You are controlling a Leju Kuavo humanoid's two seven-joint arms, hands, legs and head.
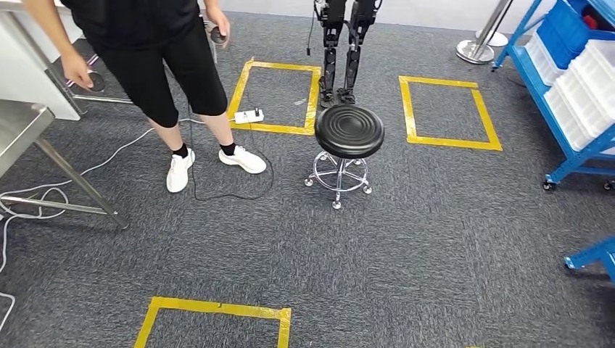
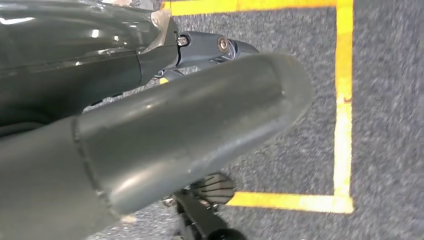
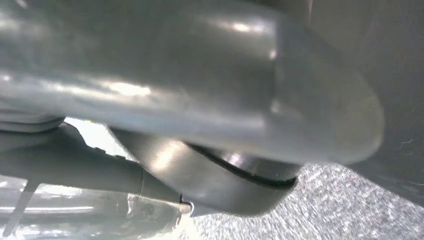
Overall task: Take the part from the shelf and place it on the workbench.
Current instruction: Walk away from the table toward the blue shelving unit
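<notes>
The blue shelf (image 1: pixel 538 85) stands at the far right in the head view and carries white bins (image 1: pixel 580 98) and blue bins (image 1: pixel 564 25). At the left edge is a metal workbench (image 1: pixel 18 130). In the right wrist view my right hand (image 3: pixel 200 85) is open and empty, showing a round, shiny part of its own with a dark rim, tucked under the thick grey thumb. My left hand (image 2: pixel 190 125) hangs over the carpet with its thumb stretched out and nothing in it.
A black round stool (image 1: pixel 349 130) on castors stands mid-floor. A person (image 1: pixel 159 65) in black stands at the upper left beside cables and a white power strip (image 1: pixel 249 116). Another robot's legs (image 1: pixel 341 51) stand behind the stool. Yellow tape squares (image 1: pixel 453 143) mark the grey carpet.
</notes>
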